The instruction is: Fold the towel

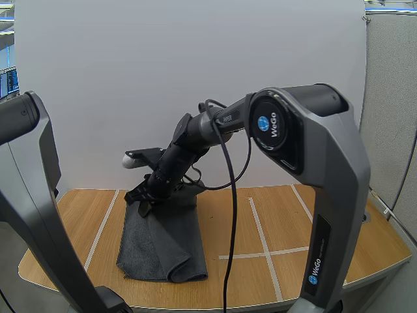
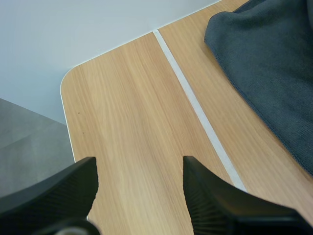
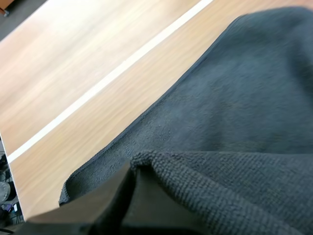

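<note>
The dark grey towel (image 1: 163, 244) lay on the left half of the table (image 1: 293, 222), its near end doubled over in a rounded fold. The right tool (image 1: 144, 201) was at the towel's far edge, fingers pinched on a raised lip of cloth. The left tool (image 2: 139, 169) hung spread wide and empty over bare wood near the table's corner, beside a white tape line (image 2: 195, 103).
</note>
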Tool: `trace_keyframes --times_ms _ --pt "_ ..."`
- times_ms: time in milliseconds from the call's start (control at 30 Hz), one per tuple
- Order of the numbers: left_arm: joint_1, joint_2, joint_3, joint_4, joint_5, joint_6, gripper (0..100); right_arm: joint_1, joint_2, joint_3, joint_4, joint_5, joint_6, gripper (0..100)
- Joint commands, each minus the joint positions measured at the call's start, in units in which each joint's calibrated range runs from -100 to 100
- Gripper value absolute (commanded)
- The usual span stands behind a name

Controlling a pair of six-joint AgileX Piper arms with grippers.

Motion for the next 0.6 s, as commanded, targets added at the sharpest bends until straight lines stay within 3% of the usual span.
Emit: trace_keyframes --times_ms 0,400,567 --pt "0.09 -0.4 -0.1 -1.3 1.0 0.2 83 1.2 0.9 -0.7 -0.1 -2.9 -0.1 0" --pt "0.09 -0.4 -0.1 -1.0 1.0 -1.9 83 1.4 1.3 -0.7 0.1 -13.4 -2.1 0" --pt "0.09 -0.4 -0.1 -1.0 1.0 -3.4 83 1.6 1.4 -0.7 4.1 -16.6 -4.8 0"
